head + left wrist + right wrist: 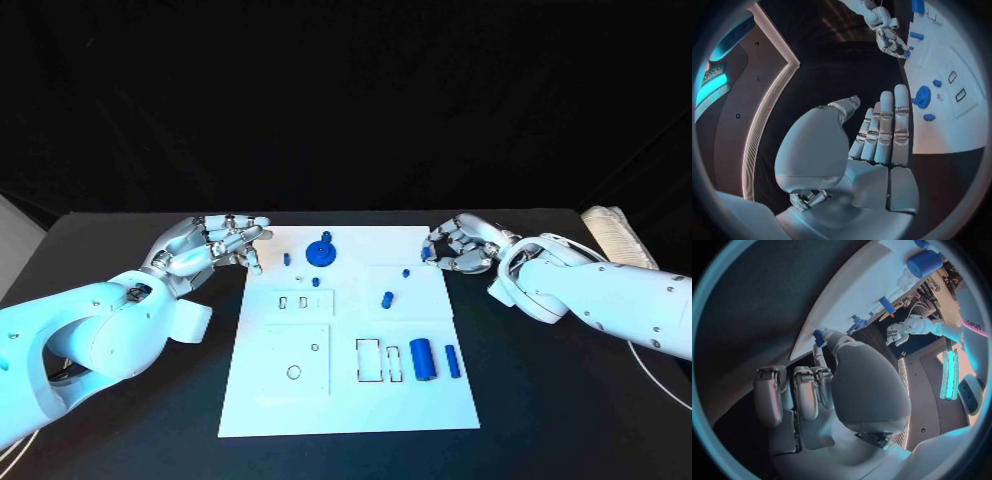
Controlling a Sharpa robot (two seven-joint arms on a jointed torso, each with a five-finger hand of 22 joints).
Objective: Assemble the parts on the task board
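The white task board (pixel 351 400) is laid in the middle of the black worktop (pixel 577 420). On its far part a blue gear-shaped part (pixel 323 250) is seen, with small blue pegs (pixel 387 298) near it. Toward the near right side a thick blue cylinder (pixel 423 359) is laid flat, and a thinner blue rod (pixel 451 361) is placed just beside it. Rectangular slots (pixel 369 360) are cut next to them.

The left hand (pixel 219 243) is held at the far left corner of the board, with its fingers straight and slightly apart; nothing is held in it. The right hand (pixel 462 246) is placed at the far right corner, its fingers curled in, and a small blue part (pixel 819 337) is seen at its fingertips (pixel 821 352); whether this part is pinched cannot be told.
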